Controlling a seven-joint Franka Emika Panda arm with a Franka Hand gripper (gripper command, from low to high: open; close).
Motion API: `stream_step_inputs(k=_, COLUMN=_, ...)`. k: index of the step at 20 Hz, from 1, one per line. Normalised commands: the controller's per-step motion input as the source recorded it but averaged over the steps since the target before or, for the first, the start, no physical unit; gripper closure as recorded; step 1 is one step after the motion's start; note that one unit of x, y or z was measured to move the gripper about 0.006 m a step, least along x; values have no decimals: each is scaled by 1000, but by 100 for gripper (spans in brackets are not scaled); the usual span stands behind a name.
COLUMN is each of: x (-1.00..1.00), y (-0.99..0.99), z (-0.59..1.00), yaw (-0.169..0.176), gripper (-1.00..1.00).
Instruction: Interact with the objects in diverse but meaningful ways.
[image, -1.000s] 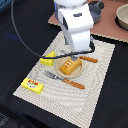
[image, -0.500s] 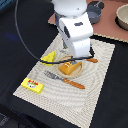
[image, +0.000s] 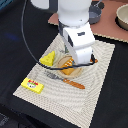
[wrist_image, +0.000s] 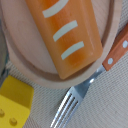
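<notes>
White arm (image: 75, 30) low, gripper hidden

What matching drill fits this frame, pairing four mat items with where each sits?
Items:
1. bread loaf
2. cheese wedge
3. yellow box
4. fork

Places:
a. near the mat's corner on the exterior view's left
b. on the plate
c. on the mat in front of the plate
d. beside the plate, toward the exterior view's left

Pairs: 1-b, 2-d, 3-a, 4-c
</notes>
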Motion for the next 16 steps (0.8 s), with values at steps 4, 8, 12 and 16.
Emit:
stream_step_inputs(k=4, x=94, y=24, z=-181, yaw=16, gripper=-100)
stream_step_inputs(k=8, x=116, y=47, z=-176, yaw=15, gripper=-100)
stream_step_inputs(k=12, x=119, y=55, z=-196, yaw=15, gripper=-100)
stream_step_inputs(k=16, x=149, y=54, z=-163, yaw=15, gripper=-100)
